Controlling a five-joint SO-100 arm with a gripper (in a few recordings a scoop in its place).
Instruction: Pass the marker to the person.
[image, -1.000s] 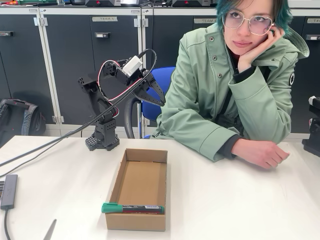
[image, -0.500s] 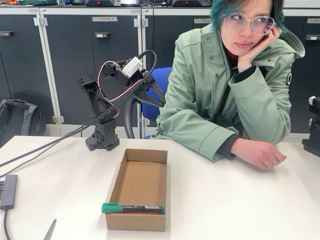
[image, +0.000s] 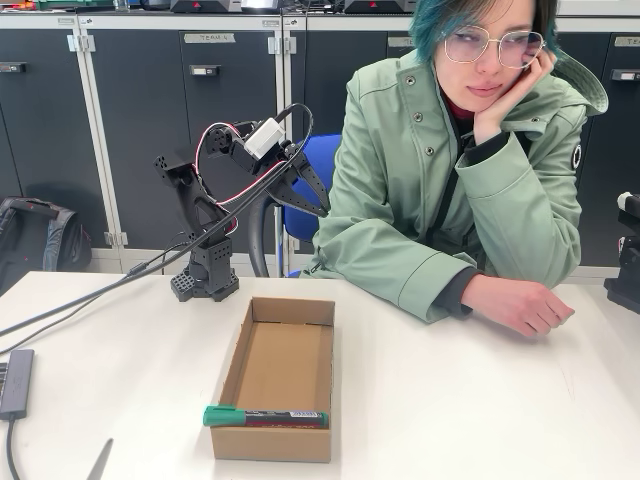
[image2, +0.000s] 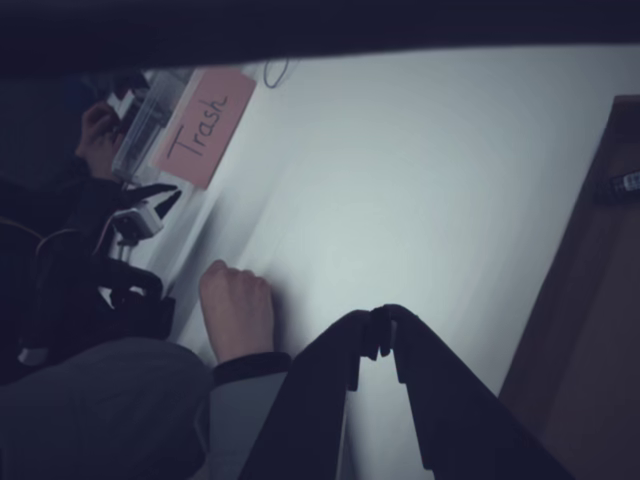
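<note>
- arm (image: 205, 215) at the tabletop's (image: 480, 400) far left edge, folded up high
- gripper (image: 312, 196) raised over the far edge, aimed down-right toward the person; jaws pressed together, tips touching in wrist view (image2: 385, 330), holding nothing
- box (image: 280, 375) mid-tabletop, open top
- marker (image: 265, 416) lies across the top of the box at its near end, green cap to the left
- person (image: 450, 170) seated at far right, one fist (image: 518, 305) resting on the tabletop, other hand at the cheek

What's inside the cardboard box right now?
The marker lies across the top of the cardboard box, at its near end, green cap pointing left in the fixed view. The box floor looks bare; the strip just behind the near wall is hidden.
</note>
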